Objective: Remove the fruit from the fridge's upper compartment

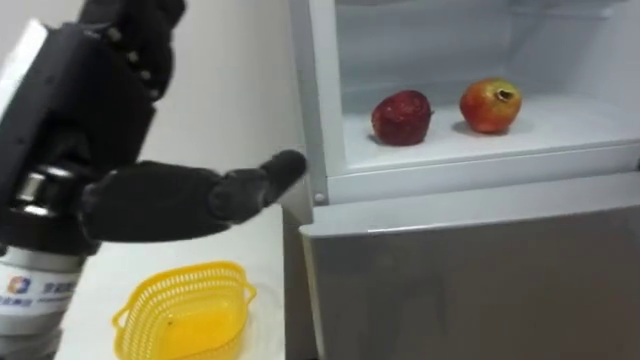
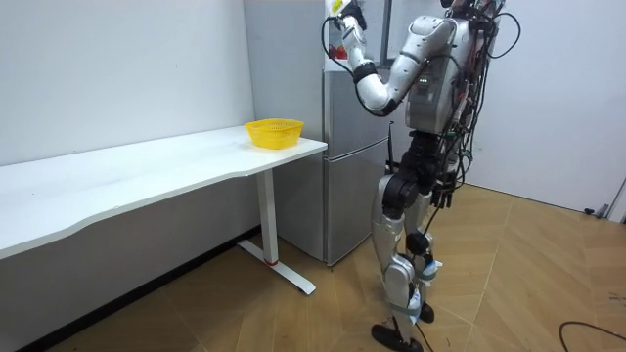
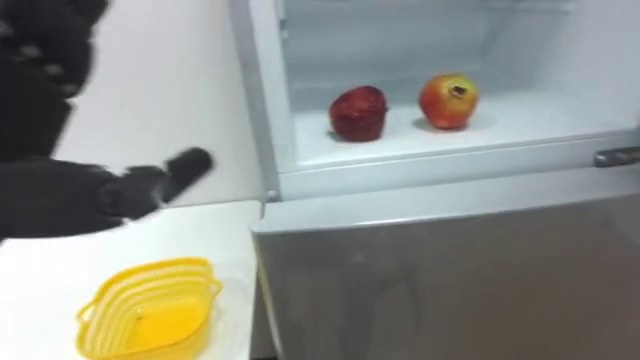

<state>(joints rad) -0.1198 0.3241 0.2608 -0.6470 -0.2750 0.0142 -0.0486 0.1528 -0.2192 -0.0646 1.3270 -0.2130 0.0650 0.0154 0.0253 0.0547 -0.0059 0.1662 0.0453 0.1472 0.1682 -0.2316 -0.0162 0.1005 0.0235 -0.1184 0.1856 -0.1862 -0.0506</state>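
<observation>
Left hand (image 1: 150, 200) loosely open, holding nothing, beside open upper fridge (image 1: 325, 100); inside, dark red fruit (image 1: 402, 117) and orange-red fruit (image 1: 490, 105). Yellow basket (image 1: 185, 310) on desk (image 1: 265, 270).

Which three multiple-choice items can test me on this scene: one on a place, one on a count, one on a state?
1. Where is the basket?
A. on the table, left of the fridge
B. inside the fridge
C. on the floor
2. How many fruits lie on the shelf?
A. one
B. two
C. four
3. How is the left hand?
A. open, holding nothing
B. shut on a fruit
C. shut on the basket

Key: 1 A, it stands on the white top beside the fridge. 2 B, a dark red fruit and a red-orange fruit. 3 A, its fingers point straight toward the fridge frame.
</observation>
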